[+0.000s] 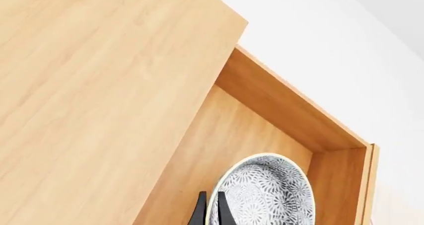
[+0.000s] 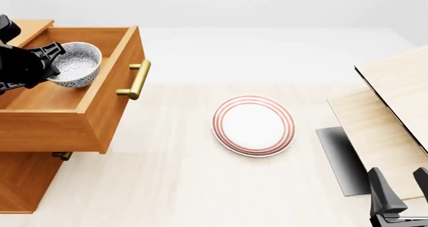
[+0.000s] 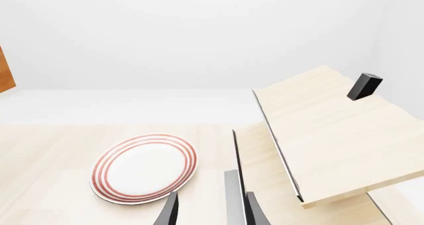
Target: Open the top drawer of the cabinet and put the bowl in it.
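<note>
Inside the pulled-out top drawer [image 2: 80, 104] of the cabinet [image 2: 27, 179], the left claw [image 2: 52, 61] pinches the speckled bowl [image 2: 79, 64] by its rim, while the right claw [image 2: 400, 184] hangs parted near the surface's [image 2: 167, 187] edge.

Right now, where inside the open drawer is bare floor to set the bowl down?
The bowl, pinched at its rim by the left gripper, hangs over the top drawer. The drawer floor toward its brass-handled front is bare. The back, under the cabinet top, is tight.
</note>
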`<state>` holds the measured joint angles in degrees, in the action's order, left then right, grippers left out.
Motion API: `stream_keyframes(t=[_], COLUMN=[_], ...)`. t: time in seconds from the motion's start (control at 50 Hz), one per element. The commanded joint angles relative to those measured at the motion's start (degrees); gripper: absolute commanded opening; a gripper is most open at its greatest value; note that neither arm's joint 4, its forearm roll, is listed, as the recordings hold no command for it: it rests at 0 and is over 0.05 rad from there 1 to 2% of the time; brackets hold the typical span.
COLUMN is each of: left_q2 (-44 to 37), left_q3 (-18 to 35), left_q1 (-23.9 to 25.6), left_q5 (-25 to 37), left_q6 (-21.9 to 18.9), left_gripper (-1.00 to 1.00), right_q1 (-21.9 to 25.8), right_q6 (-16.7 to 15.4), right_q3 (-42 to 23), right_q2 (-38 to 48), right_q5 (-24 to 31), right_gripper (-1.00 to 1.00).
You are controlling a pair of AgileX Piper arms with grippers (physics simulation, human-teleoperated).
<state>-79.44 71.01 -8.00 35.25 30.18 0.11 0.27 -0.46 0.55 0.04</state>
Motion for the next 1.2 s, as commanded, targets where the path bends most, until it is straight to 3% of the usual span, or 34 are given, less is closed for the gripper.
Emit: stream_keyframes(t=[0.02, 0.46, 1.2], left_q2=[-0.5, 0.5, 10.1], left_q3=[0.7, 0.4, -2.1], left_q1=[-0.1, 0.1, 1.6], left_q5=[-0.1, 0.5, 6.0], left_q6=[-0.8, -0.9, -1.3], left_gripper=[1.0, 1.0, 1.0], right_q1=[0.0, 0.0, 0.1], right_q6=[-0.1, -0.1, -0.1], right_q3=[0.1, 0.1, 0.1], right_q2=[0.0, -0.1, 0.1], right_q5=[-0.1, 0.0, -0.2], right_gripper=[1.0, 1.0, 1.0])
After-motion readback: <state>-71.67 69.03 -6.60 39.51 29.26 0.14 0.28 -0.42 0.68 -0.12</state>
